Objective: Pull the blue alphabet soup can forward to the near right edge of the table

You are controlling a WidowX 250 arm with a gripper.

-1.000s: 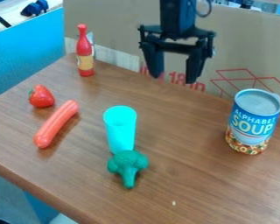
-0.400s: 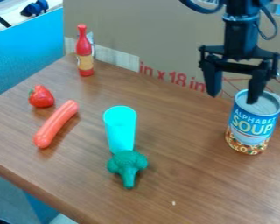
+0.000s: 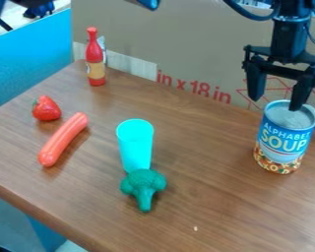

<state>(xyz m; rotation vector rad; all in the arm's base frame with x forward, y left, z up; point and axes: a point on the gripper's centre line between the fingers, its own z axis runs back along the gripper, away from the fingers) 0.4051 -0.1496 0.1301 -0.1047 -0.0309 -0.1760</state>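
The black gripper (image 3: 275, 102) hangs at the upper right, its two fingers spread wide with nothing between them. Just below it stands the soup can (image 3: 283, 140), upright at the right of the table; one fingertip overlaps the can's top, and whether they touch I cannot tell. A turquoise cup (image 3: 135, 145) is near the middle, with a green toy broccoli (image 3: 143, 188) against its front. On the left lie an orange-red sausage (image 3: 63, 139) and a red strawberry (image 3: 47, 108). A red bottle (image 3: 95, 59) stands at the back left.
The brown wooden table (image 3: 206, 197) has its near edge running along the lower left. A large cardboard sheet (image 3: 180, 29) rises behind it, and a blue panel (image 3: 28, 64) is at the left. Dark objects show at the top left corner.
The gripper has moved right from the top middle to above the soup can, still spread. Dark shapes and a blue-tipped object have come in along the top left. The table's things have stayed put.
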